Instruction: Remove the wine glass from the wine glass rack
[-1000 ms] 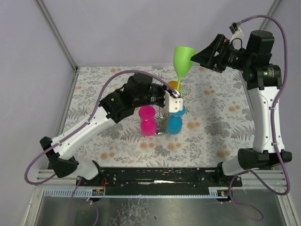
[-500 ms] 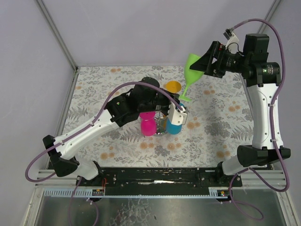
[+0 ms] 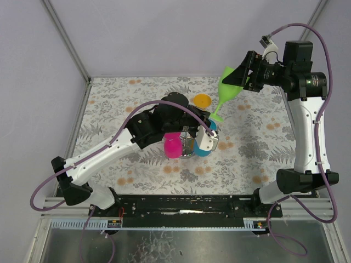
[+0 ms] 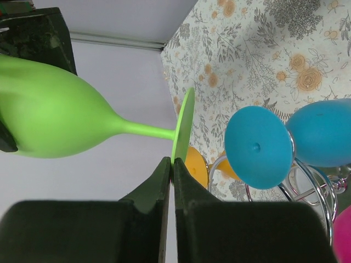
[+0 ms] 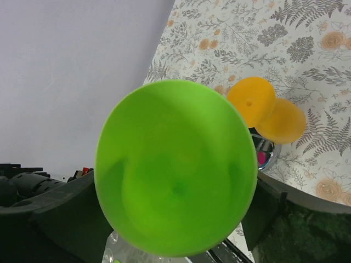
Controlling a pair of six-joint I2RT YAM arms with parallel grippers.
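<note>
Green wine glass (image 3: 230,83) aloft and tilted, clear of the wine glass rack (image 3: 189,144), toward the table's (image 3: 137,87) far edge. Left gripper (image 4: 173,164) clenched, tips pinching the foot's rim. Right gripper (image 3: 237,78) straddles the bowl, closing on it. Blue glass (image 4: 258,148), pink glass (image 3: 171,147) and orange glass (image 3: 202,101) hang on the rack

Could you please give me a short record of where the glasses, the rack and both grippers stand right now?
green wine glass: off the rack, in the air, tilted
right gripper: jaws around the green bowl, closing on it
left gripper: jaws shut, tips beside the green foot; contact unclear
wine glass rack: standing on the table
on the rack: blue glass, pink glass, orange glass
</note>
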